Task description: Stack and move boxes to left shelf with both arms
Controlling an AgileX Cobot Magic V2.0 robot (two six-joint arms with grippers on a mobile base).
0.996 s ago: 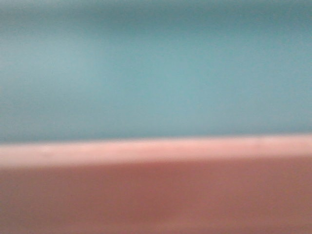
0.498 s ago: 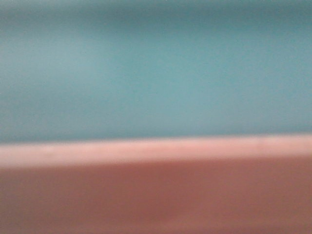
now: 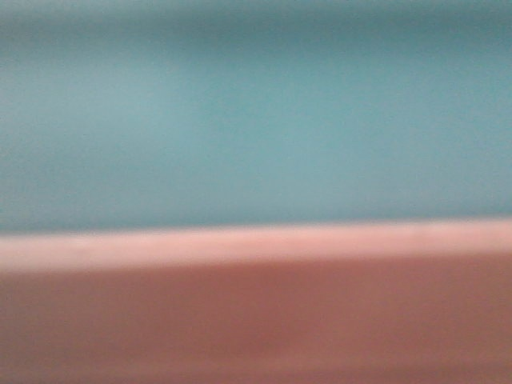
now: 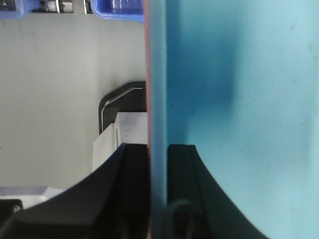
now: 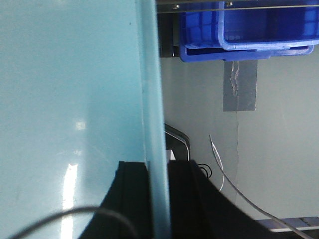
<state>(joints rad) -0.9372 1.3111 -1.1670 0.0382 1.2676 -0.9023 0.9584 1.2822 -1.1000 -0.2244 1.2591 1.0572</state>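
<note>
Two grippers carry our load, each pinched on an end wall. Our left gripper point(image 4: 158, 159) has its jaws closed over the blue tub point(image 4: 239, 99), one finger inside and one outside, with a red edge of the pink tub point(image 4: 146, 59) just showing against the wall. Our right gripper point(image 5: 157, 177) is clamped the same way on the opposite wall. In the front view blue sits above pink. Beyond are the grey floor point(image 4: 50, 89) and dark blue bins point(image 5: 239, 25); we can see only the edge of the shelf. We judge that uneven arm motion could twist the walls loose, or the stack could strike those bins.
</note>
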